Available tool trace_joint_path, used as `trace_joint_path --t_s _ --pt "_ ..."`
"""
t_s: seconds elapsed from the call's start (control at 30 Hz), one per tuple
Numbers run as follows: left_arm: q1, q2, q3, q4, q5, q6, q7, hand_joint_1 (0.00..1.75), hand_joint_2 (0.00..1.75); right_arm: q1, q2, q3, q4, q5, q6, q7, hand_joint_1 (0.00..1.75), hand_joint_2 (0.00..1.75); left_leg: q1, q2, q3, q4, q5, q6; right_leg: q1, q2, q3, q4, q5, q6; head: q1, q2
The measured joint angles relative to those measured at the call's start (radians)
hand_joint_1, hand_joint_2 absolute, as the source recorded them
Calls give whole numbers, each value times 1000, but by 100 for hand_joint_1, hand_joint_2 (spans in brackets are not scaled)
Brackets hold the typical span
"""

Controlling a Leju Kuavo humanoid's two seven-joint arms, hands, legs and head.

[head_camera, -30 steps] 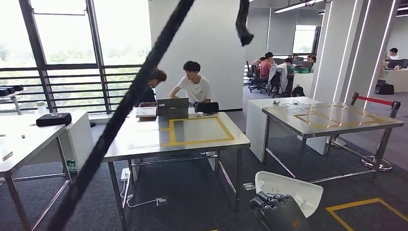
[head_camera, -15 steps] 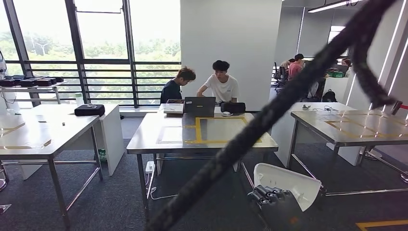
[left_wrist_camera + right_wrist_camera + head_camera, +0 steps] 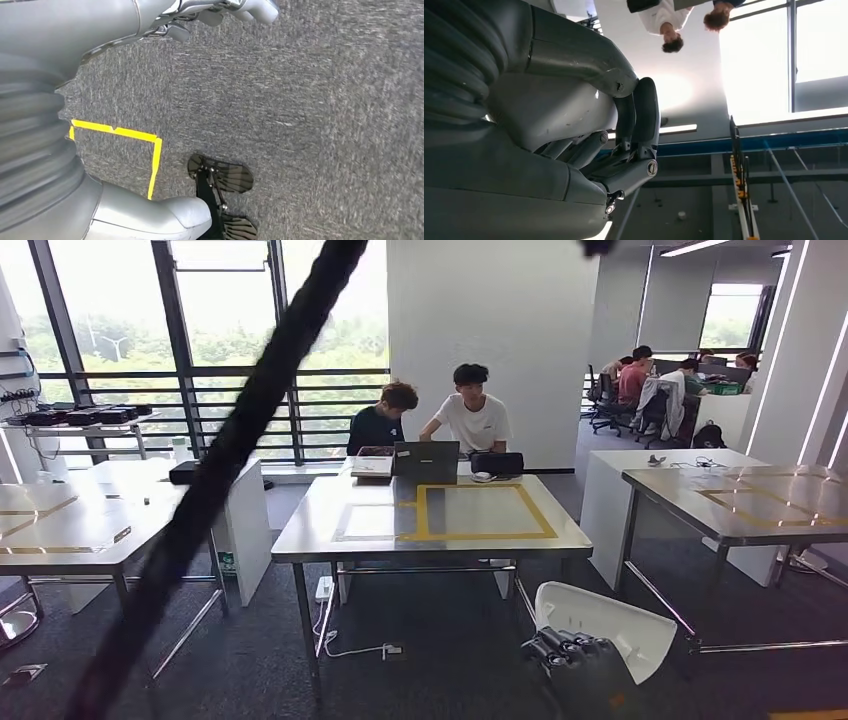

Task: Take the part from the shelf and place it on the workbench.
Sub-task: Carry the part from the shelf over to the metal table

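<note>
Holding one white curved plastic part (image 3: 610, 624) at five o'clock, my right hand (image 3: 572, 660) curls its fingers over its edge; my left hand (image 3: 220, 11) hangs empty, fingers loose. Ahead at twelve I count one steel workbench with a yellow taped rectangle (image 3: 440, 522) and two seated people (image 3: 440, 420); my view has swung since a second ago, centring it.

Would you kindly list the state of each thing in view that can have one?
right hand: gripping the white part
white part: held off the floor, not yet on the workbench
left hand: hanging over the carpet, holding nothing, fingers only partly visible
workbench: taped yellow rectangle bare
laptop: open on the workbench
</note>
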Motion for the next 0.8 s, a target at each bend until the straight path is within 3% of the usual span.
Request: trace_joint_path --t_s 0.07,0.13,0.2,0.23,0.3,0.37,0.47,0.53,0.63,0.7,0.73,0.8 --pt "-2 0 0 0 -4 2 -4 0 175 1 2 -6 0 2 -4 -1 175 175 1 8 -50 90 -32 -7 -1 -3 19 -3 -7 -10 -2 -1" --pt "0 0 0 0 -9 2 -6 0 175 6 2 -10 0 3 -5 -3 175 175 0 11 -129 205 -72 -10 0 -4 30 -3 -19 -15 -3 -1" --pt "2 -1 0 1 -12 3 -5 0 175 13 2 -14 0 2 -5 -3 175 175 0 12 -175 238 -70 -7 1 -4 44 -3 -31 -15 -3 -1" --pt "3 -1 0 1 -13 3 -5 0 175 15 2 -16 0 0 -4 -4 175 175 0 13 -172 207 -43 -4 1 -4 52 -3 -38 -14 -4 -1" --pt "2 0 0 1 -15 3 -5 0 175 16 2 -20 0 -6 -3 -4 175 175 -1 19 -129 76 45 3 1 -5 72 -3 -55 -10 -4 -1" --pt "1 1 0 1 -16 3 -6 0 175 16 2 -24 0 -11 -2 -4 175 175 -5 26 -95 -19 84 11 3 -5 83 -4 -69 -1 -3 -1" --pt "0 0 0 1 -17 2 -6 0 175 17 2 -31 0 -13 -1 -5 175 175 -7 24 -80 -35 80 29 5 -4 88 2 -75 17 -2 -1" --pt "-1 0 0 1 -17 2 -6 0 175 16 1 -36 0 -14 -2 -5 175 175 -3 21 -65 -38 76 41 4 -3 64 54 -78 26 -1 -1" --pt "-2 0 0 1 -18 2 -6 0 175 18 0 -39 0 -15 -2 -5 175 175 -2 17 -46 -40 59 50 -1 -1 -57 236 -133 40 2 -1" --pt "-1 -1 0 1 -18 2 -6 0 175 22 0 -39 0 -15 -2 -5 175 175 -2 14 -29 -39 43 49 -3 -1 -120 293 -162 44 3 -1" --pt "-1 -1 0 1 -18 2 -6 0 175 23 0 -40 0 -15 -2 -5 175 175 -1 12 -19 -39 35 48 -4 -1 -126 271 -146 44 3 -1" --pt "-1 -2 0 1 -19 2 -7 0 175 23 -1 -40 0 -15 -2 -5 175 175 -1 10 5 -39 15 42 -5 -1 -96 147 -52 41 3 -1"
